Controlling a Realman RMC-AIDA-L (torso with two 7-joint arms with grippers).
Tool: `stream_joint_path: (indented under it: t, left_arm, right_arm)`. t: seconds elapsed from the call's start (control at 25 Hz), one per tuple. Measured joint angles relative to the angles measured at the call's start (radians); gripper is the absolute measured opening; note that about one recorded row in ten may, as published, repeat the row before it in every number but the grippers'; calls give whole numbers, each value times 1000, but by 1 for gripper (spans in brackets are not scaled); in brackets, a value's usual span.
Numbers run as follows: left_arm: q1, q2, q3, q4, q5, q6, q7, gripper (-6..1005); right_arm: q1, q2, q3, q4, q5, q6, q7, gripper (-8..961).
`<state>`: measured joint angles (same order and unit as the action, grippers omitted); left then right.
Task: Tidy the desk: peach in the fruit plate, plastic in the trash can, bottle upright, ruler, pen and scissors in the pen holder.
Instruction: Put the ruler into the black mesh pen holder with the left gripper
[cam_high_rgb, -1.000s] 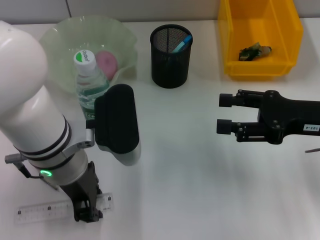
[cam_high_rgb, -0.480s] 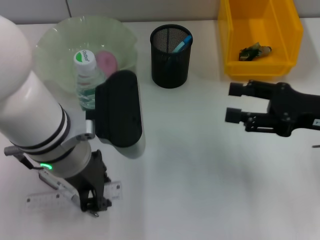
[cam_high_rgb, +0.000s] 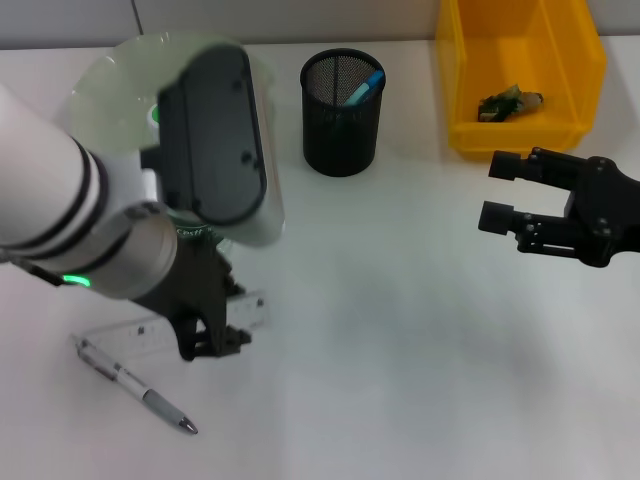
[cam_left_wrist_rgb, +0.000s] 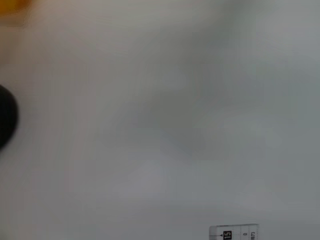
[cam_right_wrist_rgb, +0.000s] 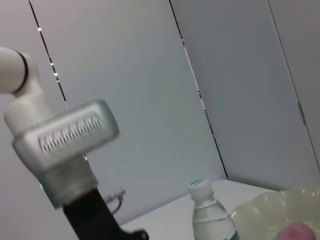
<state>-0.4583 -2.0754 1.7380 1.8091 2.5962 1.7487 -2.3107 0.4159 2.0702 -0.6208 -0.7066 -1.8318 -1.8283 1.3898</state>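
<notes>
Left gripper: low at the front left of the desk, clenched on the ruler.
Ruler: clear, tilted, apparently lifted a little.
Pen: flat on the desk, just in front of the ruler.
Right gripper: released, holding nothing, near the yellow bin.
Pen holder: black mesh, at the back centre.
Bottle: upright beside the green plate.

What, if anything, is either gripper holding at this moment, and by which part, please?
The left gripper holds the clear ruler near its end toward the table's middle, lifted above the pen. The right gripper hangs open, holding nothing.
</notes>
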Motion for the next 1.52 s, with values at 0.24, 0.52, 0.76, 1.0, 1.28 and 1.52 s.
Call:
stream_joint_path:
  t: [0.24, 0.52, 0.76, 1.0, 1.28, 1.52]
  left_arm:
    - [2, 2, -133, 140, -78, 50, -21, 410]
    - [-27, 1, -250, 189, -148, 37, -27, 413]
    - [-57, 2, -313, 200, -194, -82, -30, 416]
    - [-93, 3, -381, 241, -256, -119, -51, 419]
    - [-113, 5, -519, 237, -431, -154, -37, 423]
    - [-63, 4, -510, 219, -491, -283, 2, 426]
  right_arm:
    - [-2, -4, 5, -2, 1, 10, -1, 786]
    - [-5, -6, 6, 5, 2, 11, -11, 787]
    - [-5, 3, 2, 7, -4, 43, -29, 786]
    - [1, -2, 2, 9, -6, 50, -31, 786]
    - [6, -5, 5, 7, -7, 51, -27, 787]
    - [3, -1, 5, 7, -7, 51, -28, 787]
